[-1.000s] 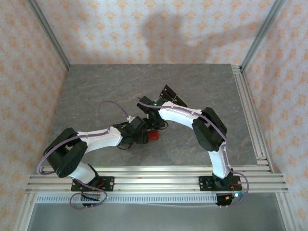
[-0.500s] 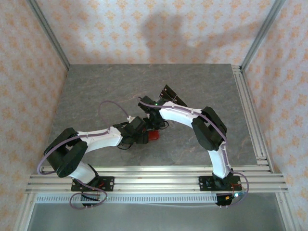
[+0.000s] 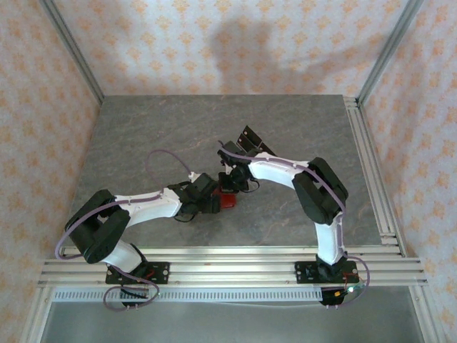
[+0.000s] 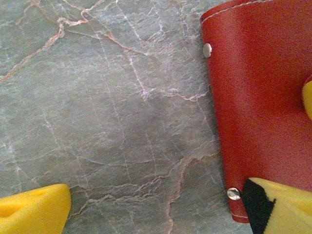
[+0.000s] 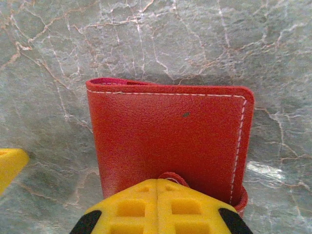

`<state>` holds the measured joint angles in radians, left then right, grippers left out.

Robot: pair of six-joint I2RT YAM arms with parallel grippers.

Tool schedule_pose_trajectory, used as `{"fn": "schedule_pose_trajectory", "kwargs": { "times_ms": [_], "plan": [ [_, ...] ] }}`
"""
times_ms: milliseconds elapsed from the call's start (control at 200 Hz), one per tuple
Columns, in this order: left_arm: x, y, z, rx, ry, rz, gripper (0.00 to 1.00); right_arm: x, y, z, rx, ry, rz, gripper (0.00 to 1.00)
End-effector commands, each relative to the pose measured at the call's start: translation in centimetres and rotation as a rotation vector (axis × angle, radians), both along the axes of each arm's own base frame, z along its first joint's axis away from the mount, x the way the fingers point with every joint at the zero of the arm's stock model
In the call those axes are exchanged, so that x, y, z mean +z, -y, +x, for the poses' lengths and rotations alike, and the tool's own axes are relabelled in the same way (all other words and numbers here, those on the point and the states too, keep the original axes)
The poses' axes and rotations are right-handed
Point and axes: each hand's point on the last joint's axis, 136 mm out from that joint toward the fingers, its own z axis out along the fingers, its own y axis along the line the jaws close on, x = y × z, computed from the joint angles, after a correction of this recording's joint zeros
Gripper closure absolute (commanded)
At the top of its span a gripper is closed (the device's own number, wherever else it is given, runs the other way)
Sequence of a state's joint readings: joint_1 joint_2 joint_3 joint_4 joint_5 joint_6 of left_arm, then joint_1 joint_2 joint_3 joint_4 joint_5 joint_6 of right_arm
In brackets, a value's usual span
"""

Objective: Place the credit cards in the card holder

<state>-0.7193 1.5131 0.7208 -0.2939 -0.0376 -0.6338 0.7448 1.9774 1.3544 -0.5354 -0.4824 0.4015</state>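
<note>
The card holder (image 3: pixel 228 201) is a small red wallet lying folded shut on the grey stone table (image 3: pixel 157 136). In the right wrist view the card holder (image 5: pixel 165 131) shows white stitching, and my right gripper (image 5: pixel 157 183) is shut with its tips on the small snap tab at the near edge. In the left wrist view the card holder (image 4: pixel 258 97) fills the right side. My left gripper (image 4: pixel 158 214) is open beside it, with one fingertip (image 4: pixel 285 207) against the wallet's studded corner and the other over bare table. The credit cards are out of view.
A dark flat object (image 3: pixel 250 139) lies on the table just beyond the right arm's wrist. Patterned walls stand on three sides. An aluminium rail (image 3: pixel 228 268) runs along the near edge and another (image 3: pixel 368 164) down the right side.
The right arm's elbow and forearm have swung a little to the right while its gripper stays at the wallet. The left arm and the wallet have stayed put.
</note>
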Motion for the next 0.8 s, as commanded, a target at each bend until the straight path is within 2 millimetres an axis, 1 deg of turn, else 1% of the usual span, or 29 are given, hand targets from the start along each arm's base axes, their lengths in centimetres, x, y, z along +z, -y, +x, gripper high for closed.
{"fn": "schedule_pose_trajectory", "kwargs": {
  "times_ms": [0,105,275,355,425,465,540,651,751,796],
  "plan": [
    [-0.5,-0.9,-0.2,0.007,-0.012,0.038,0.08,-4.6,3.6,-0.4,-0.081,-0.076,-0.116,1.0],
    [-0.5,-0.9,-0.2,0.005,-0.012,0.039,0.08,-6.2,4.6,-0.8,-0.1,-0.105,-0.132,1.0],
    [-0.3,-1.0,-0.3,0.007,-0.012,0.041,0.08,-8.9,6.8,-1.7,-0.149,-0.152,-0.161,1.0],
    [-0.3,-1.0,-0.3,0.005,-0.011,0.04,0.08,-9.6,7.2,-2.1,-0.159,-0.169,-0.162,1.0],
    [-0.3,-1.1,-0.3,0.005,-0.012,0.044,0.08,-9.4,6.9,-2.2,-0.159,-0.171,-0.145,1.0],
    [-0.2,-1.1,-0.3,0.007,-0.011,0.042,0.08,-9.0,6.7,-2.0,-0.16,-0.162,-0.129,1.0],
    [0.0,-1.0,-0.1,0.006,-0.005,0.041,0.08,-7.4,5.5,-1.2,-0.152,-0.145,-0.076,1.0],
    [0.6,-1.0,0.2,0.007,0.009,0.045,0.08,-4.0,3.0,0.4,-0.127,-0.11,0.033,0.79],
    [1.6,-1.0,0.7,0.009,0.034,0.052,0.07,-0.3,0.1,2.2,-0.103,-0.074,0.165,0.64],
    [2.4,-1.1,1.2,0.015,0.054,0.052,0.05,1.7,-1.3,3.1,-0.093,-0.049,0.229,0.58]
  ]
}}
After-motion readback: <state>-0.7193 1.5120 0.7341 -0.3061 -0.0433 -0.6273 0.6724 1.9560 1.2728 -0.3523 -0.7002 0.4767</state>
